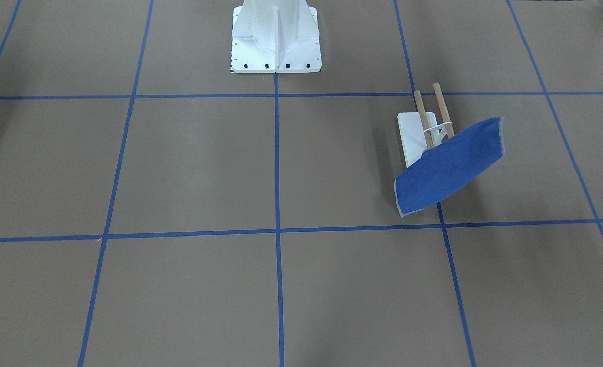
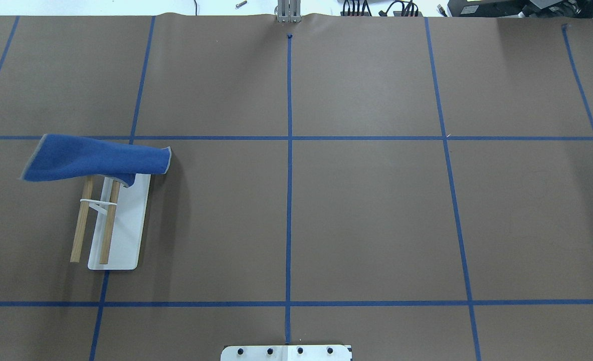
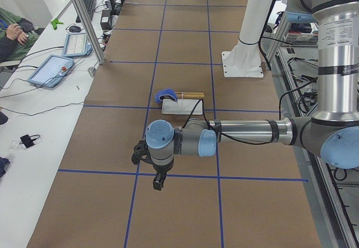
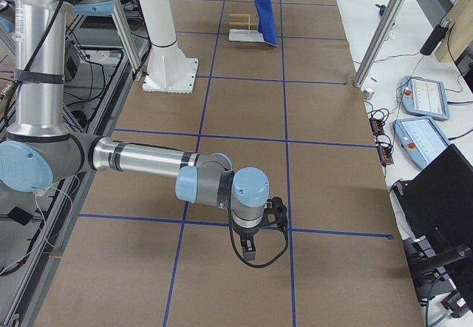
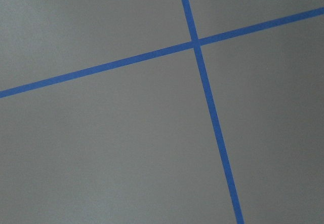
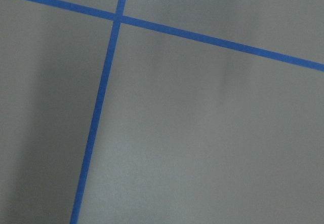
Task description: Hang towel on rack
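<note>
Both sets of fingers show only in the side views, too small and dark to tell whether they are wide or narrow. The left fingers (image 3: 159,182) point down over the brown surface (image 2: 366,215) near a crossing of blue tape lines (image 5: 195,42), with nothing seen between them. The right fingers (image 4: 250,251) also point down, high above a tape line at the other end of the surface. Each wrist view shows only bare surface and crossing tape.

The towel (image 2: 95,159) lies draped across the rack (image 2: 126,235), over the ends of its two wooden dowels (image 2: 81,220) farthest from the robot. It crosses both dowels and sags on each side. One end hangs past the white base (image 1: 411,137), and the other juts out beyond the outer dowel. A white bracket (image 2: 98,203) wraps around the dowels near their middle. The rack stands on the robot's left half of the surface, well apart from both arms and from the white bolted pedestal (image 1: 276,41).
</note>
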Tool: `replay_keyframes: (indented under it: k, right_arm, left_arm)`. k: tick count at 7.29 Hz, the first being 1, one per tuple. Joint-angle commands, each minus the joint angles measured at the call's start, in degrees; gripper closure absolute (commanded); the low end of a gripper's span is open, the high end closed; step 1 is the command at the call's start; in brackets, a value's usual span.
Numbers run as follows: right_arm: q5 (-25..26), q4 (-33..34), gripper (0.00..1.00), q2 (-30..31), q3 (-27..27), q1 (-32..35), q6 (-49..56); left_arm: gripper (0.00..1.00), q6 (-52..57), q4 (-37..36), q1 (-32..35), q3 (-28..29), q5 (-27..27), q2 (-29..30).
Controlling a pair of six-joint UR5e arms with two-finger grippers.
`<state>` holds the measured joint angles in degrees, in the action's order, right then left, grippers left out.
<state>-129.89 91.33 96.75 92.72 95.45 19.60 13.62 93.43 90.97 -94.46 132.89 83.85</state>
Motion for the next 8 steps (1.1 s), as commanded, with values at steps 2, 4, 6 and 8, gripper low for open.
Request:
replay_keyframes:
  k: [2,4,6,8]
  right_arm:
    - [-0.2,-0.1,0.00,0.0,0.0,0.0,0.0]
    - [-0.3,-0.1,0.00,0.0,0.0,0.0,0.0]
    - [0.0,-0.1,0.00,0.1,0.7,0.0,-0.1]
    - [0.2,-0.2,0.00,0.4,1.1,0.0,-0.1]
  left_arm:
    - [0.02,0.0,-0.1,0.0,0.1,0.0,0.0]
    - [0.02,0.0,-0.1,0.0,0.1,0.0,0.0]
    - [0.02,0.0,0.0,0.0,0.2,0.0,0.0]
    - [0.02,0.0,0.0,0.0,0.2,0.0,0.0]
